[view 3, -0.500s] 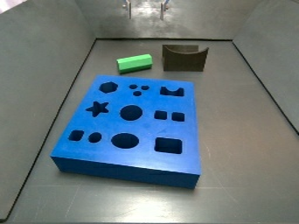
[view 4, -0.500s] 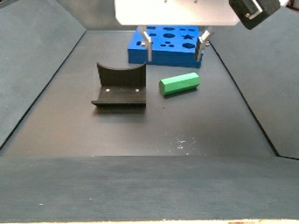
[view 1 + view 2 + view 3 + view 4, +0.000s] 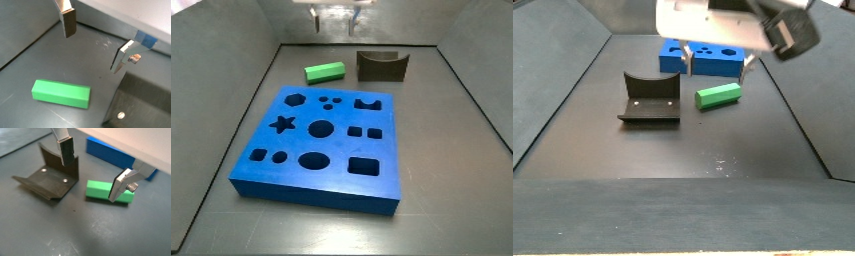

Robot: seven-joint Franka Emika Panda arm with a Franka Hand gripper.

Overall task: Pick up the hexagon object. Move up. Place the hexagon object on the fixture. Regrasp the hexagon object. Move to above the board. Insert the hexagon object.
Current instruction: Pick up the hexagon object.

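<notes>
Dark floor — hexagon object (image 3: pixel 109 192) beneath hand (image 3: pixel 95 168)

Matt plastics, brushed metal, dark floor

The hexagon object (image 3: pixel 61 93) looks smooth green plastic; board (image 3: pixel 321 140) matt blue; fixture (image 3: pixel 49 177) dull dark, 2 shiny screws; the open gripper (image 3: pixel 95 45) above has silver metal fingers (image 3: pixel 69 22).

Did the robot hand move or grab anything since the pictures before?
The hand shifted a little: in a side view, the arm's white body and black camera sit lower than before. It is open and holds nothing. The hexagon object, the fixture and the board stayed put.
</notes>
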